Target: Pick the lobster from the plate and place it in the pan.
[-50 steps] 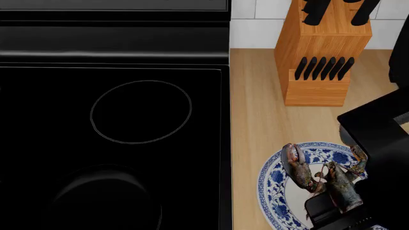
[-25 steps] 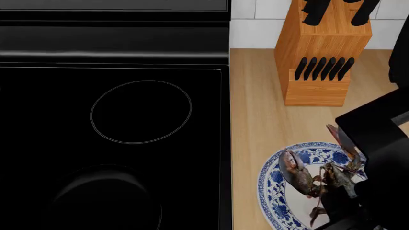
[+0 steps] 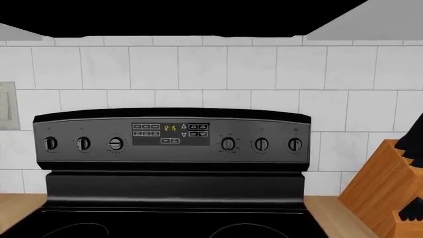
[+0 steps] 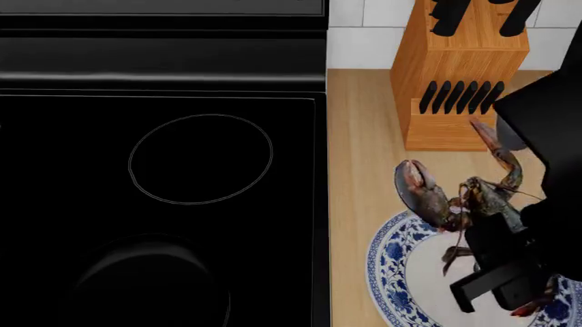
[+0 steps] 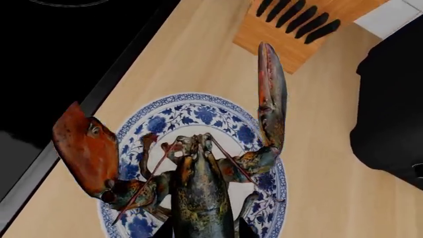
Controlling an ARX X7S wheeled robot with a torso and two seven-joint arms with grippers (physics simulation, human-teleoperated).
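Your right gripper (image 4: 495, 262) holds the lobster (image 4: 464, 201) clear of the plate (image 4: 396, 272), jaws closed on its body behind the head. In the head view, the lobster hangs above the plate's far rim, one big claw reaching left toward the stove (image 4: 163, 170), the other pointing away toward the knife block (image 4: 459, 75). The right wrist view looks down past the lobster (image 5: 198, 193) to the plate (image 5: 135, 139) beneath it on the table (image 5: 191, 54), with both claws spread wide and the red feelers crossing over its head.

The pan (image 4: 146, 279) sits at the stove's near left, a dark round shape barely separable from the black cooktop, well apart from the lobster. A burner ring (image 4: 200, 159) lies just beyond it.

Your left gripper is out of sight in every view; its wrist camera faces the stove's control panel (image 3: 172, 134), the tiled wall (image 3: 198, 69) behind it, and the knife block (image 3: 390, 193) at the right.
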